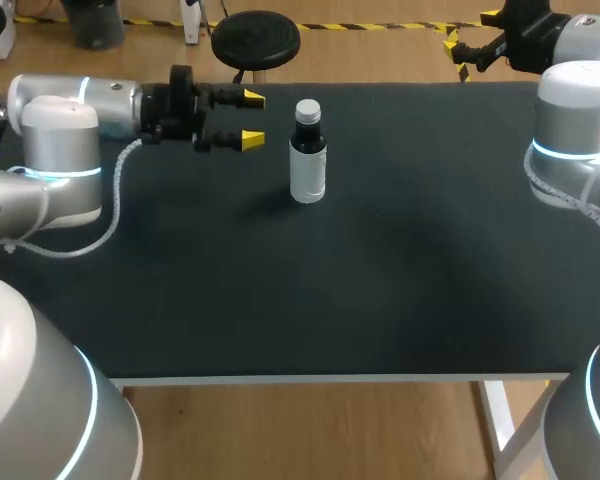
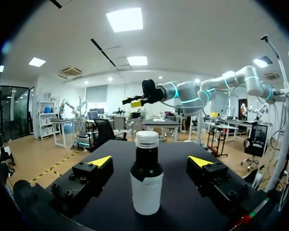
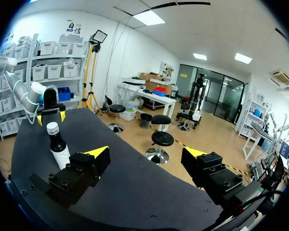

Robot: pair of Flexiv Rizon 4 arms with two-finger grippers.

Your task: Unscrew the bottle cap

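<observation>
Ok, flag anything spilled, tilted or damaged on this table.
Nothing stands out. The dark bottle with a white label stands upright on the black table, its white cap seated straight, no spill around it. The left gripper is open beside it.

My left end effector (image 2: pixel 151 161) sits low over the dark surface (image 2: pixel 178 150), its two yellow-tipped fingers (image 2: pixel 94 175) spread wide. A small bottle (image 2: pixel 147 185) stands upright just ahead of them, touching neither. It has a dark neck and shoulders, a white label around the body and a white cap (image 2: pixel 147 139) on top. Beyond it, my right end effector (image 2: pixel 134 101) hangs above the far edge
</observation>
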